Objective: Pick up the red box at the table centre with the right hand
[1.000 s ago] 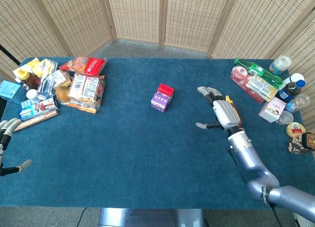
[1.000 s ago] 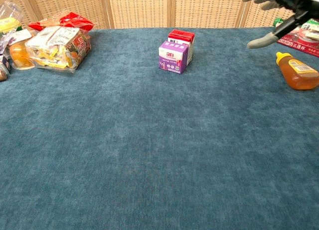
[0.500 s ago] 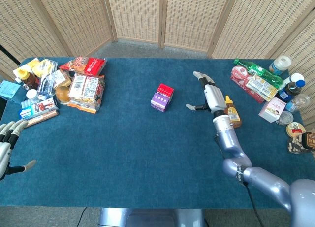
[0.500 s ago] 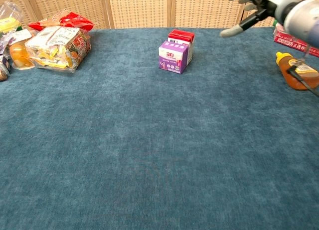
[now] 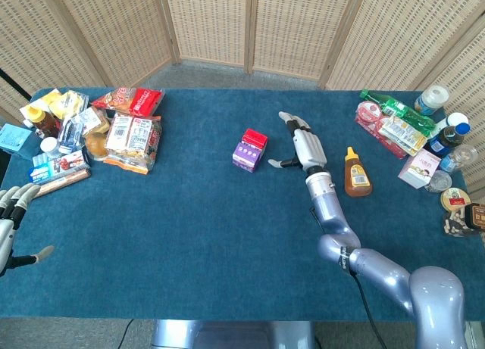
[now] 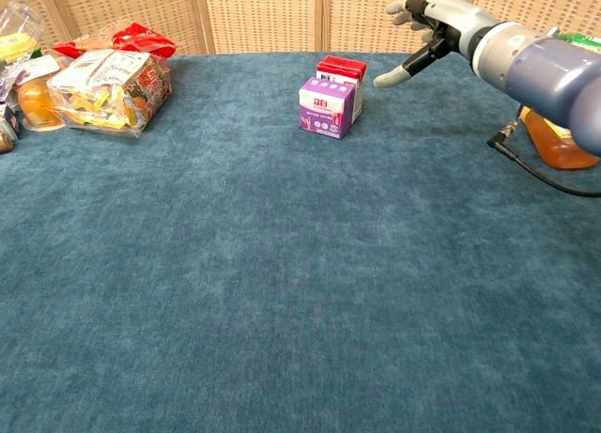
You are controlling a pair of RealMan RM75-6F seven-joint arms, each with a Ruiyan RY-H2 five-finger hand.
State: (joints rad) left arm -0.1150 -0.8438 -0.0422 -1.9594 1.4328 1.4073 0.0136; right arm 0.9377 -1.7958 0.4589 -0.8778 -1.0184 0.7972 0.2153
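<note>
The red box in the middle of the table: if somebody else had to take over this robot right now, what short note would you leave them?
Right hand: open, fingers spread, holding nothing, just to the right of the red box and not touching it.
Left hand: open and idle at the table's near left edge.
The red box stands upright at the table centre, pressed against a purple box that sits on its near side.
Done: the right hand is close to the box.
Left: close the last gap, grip the red box alone without dragging the purple one, and lift it.
</note>
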